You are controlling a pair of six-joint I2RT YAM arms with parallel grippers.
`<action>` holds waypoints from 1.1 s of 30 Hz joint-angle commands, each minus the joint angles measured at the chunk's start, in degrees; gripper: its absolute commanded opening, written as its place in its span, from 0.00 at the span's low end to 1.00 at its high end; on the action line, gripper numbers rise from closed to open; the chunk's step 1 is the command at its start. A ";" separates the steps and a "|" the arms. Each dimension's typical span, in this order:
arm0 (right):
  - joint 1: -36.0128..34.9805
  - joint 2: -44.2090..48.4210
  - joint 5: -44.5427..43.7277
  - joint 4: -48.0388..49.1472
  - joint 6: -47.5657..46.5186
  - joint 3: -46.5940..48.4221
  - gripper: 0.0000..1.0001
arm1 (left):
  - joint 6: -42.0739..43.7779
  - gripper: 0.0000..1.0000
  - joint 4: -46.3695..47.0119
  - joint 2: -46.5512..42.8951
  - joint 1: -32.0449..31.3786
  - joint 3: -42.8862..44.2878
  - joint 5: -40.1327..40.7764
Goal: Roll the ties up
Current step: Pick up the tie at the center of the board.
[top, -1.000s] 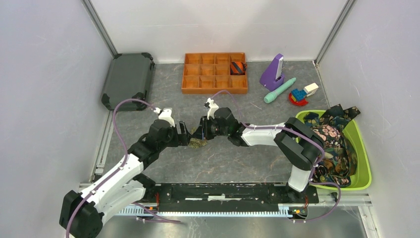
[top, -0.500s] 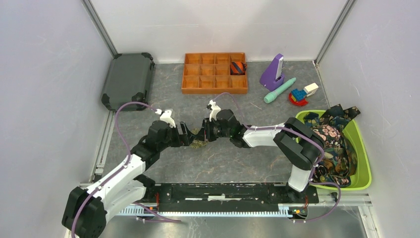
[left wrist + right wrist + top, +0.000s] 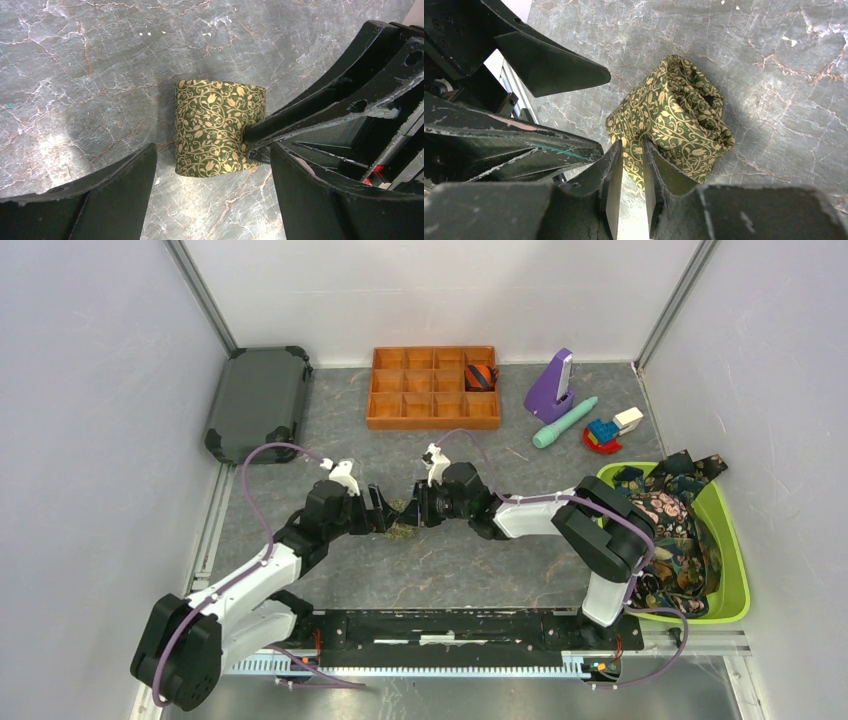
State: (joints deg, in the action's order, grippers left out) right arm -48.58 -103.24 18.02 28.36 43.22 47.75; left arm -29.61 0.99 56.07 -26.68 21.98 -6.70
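Observation:
The olive-green tie (image 3: 402, 524) with a gold vine print lies rolled up on the grey table between my two grippers. In the left wrist view the roll (image 3: 220, 127) sits just ahead of my left gripper (image 3: 212, 157), whose jaws stand wide apart on either side of it without touching. My right gripper (image 3: 631, 145) is slightly open at the edge of the roll (image 3: 679, 112); its fingers (image 3: 310, 117) reach in from the right. Other dark patterned ties (image 3: 668, 525) are piled in the green bin (image 3: 737, 570). An orange-navy striped rolled tie (image 3: 481, 375) sits in the orange tray (image 3: 420, 405).
The teal stick (image 3: 565, 422), a purple object (image 3: 551, 382) and toy blocks (image 3: 610, 428) lie at the back right. A dark case (image 3: 260, 402) lies at the back left. White walls close in both sides.
My left arm has edged forward and to the right, closer to the roll. My right gripper has shifted slightly and is still slightly open. The roll stays in place.

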 commanded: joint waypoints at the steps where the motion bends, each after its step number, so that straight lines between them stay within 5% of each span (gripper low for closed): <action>1: 0.54 0.30 -0.72 -1.27 -1.91 -2.32 0.28 | -2.23 0.88 5.34 1.29 0.44 -1.18 -1.95; 33: 2.04 0.20 0.81 0.90 -3.06 -7.65 0.26 | -8.45 0.78 20.04 18.78 1.98 -0.01 -12.41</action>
State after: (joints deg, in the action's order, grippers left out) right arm -46.81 -102.15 19.97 31.97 42.13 41.95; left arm -33.71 16.08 72.99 -24.86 20.58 -16.10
